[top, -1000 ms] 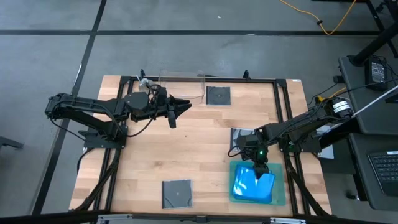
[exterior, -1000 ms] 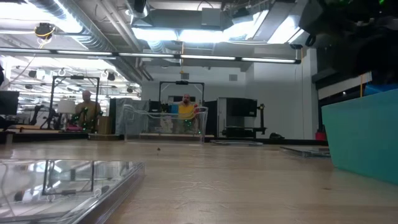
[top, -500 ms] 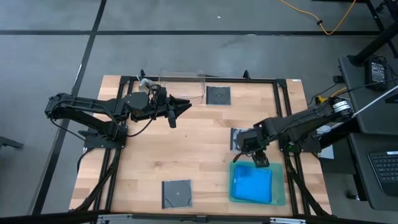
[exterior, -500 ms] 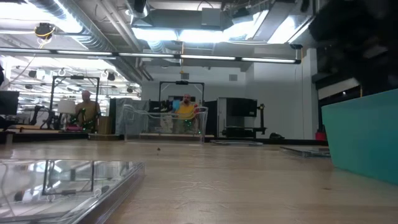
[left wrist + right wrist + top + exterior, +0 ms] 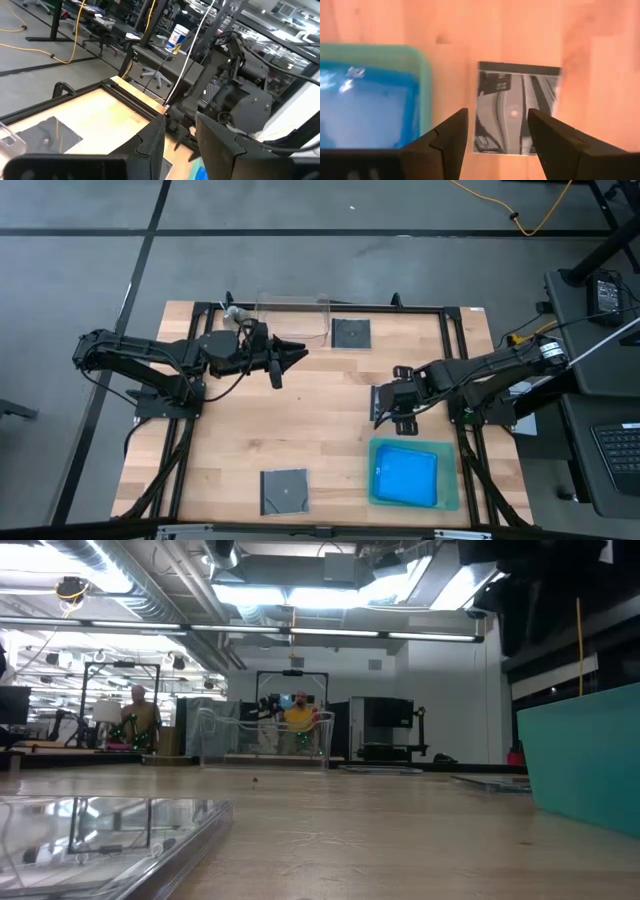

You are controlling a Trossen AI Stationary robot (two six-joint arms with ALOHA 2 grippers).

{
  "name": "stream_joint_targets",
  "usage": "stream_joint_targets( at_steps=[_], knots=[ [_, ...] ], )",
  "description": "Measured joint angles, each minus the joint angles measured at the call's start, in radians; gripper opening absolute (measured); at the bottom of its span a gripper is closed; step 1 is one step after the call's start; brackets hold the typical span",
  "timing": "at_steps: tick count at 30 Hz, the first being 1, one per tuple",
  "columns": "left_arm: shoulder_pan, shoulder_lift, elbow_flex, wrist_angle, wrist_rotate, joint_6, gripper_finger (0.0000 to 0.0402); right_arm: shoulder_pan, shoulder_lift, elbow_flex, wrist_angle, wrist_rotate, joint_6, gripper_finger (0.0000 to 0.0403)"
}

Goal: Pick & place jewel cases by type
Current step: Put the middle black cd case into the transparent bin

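Right tool (image 5: 386, 412) half-open, empty, above black-and-white patterned square case (image 5: 516, 107); bright blue case (image 5: 405, 476) lies in green translucent tray (image 5: 447, 498); left tool (image 5: 296, 351) part-open, empty, over wooden bench (image 5: 300, 420).

Table centre is unobstructed; clear tub (image 5: 292, 318) at upper edge, green tray (image 5: 415, 476) lower right, apparently low-walled.

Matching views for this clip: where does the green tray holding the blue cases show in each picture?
High view: green tray at the table's near right corner.
Low view: its teal wall at the right edge.
Left wrist view: not clearly visible.
Right wrist view: rim beside the patterned case.
Shared landmark: the blue cases.
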Motion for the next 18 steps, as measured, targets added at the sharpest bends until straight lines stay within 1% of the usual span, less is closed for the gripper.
stream_joint_targets(
  at_steps=[6,9,13,18],
  knots=[
    [-0.018,0.000,0.000,0.000,0.000,0.001,0.0104,0.000,-0.062,0.000,-0.027,0.152,0.162,0.0209],
    [-0.022,0.000,0.000,0.000,0.001,0.001,0.0104,-0.003,-0.110,-0.007,-0.050,0.209,0.246,0.0209],
    [-0.023,0.000,0.000,-0.008,0.001,0.004,0.0104,-0.025,-0.193,-0.066,-0.113,0.202,0.386,0.0200],
    [-0.022,0.000,0.001,-0.017,0.001,0.014,0.0104,-0.049,-0.314,-0.192,-0.144,0.115,0.494,0.0164]
  ],
)
